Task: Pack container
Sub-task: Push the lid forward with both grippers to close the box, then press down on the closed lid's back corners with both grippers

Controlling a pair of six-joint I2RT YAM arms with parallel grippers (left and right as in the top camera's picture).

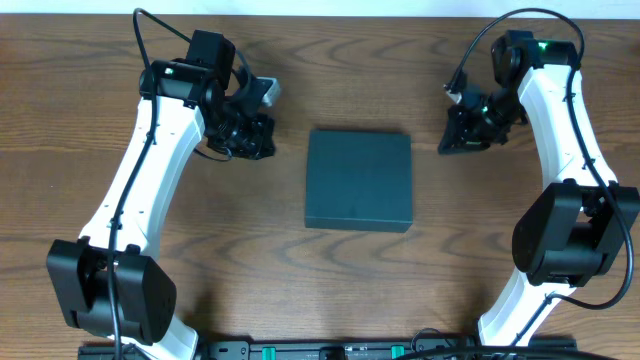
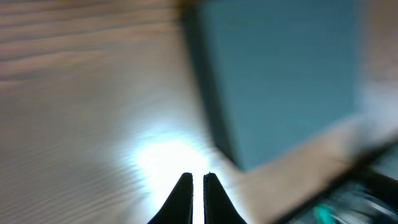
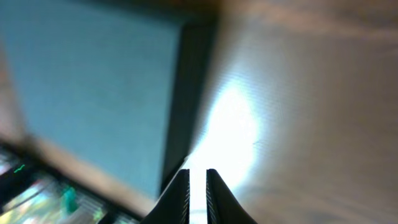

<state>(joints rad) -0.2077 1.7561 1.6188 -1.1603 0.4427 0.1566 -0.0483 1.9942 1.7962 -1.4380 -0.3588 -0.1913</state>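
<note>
The container (image 1: 359,180) is a dark green-black rectangular box lying flat at the table's middle with its lid down. It also shows blurred in the left wrist view (image 2: 280,74) and in the right wrist view (image 3: 93,93). My left gripper (image 1: 262,148) is to the left of the box's far left corner, apart from it. Its fingers (image 2: 198,177) are shut with nothing between them. My right gripper (image 1: 447,146) is to the right of the box's far right corner, apart from it. Its fingers (image 3: 198,172) are shut and empty.
The wooden table (image 1: 320,270) has nothing else on it in view. A dark rail with green parts (image 1: 330,350) runs along the front edge between the two arm bases. Both wrist views are blurred.
</note>
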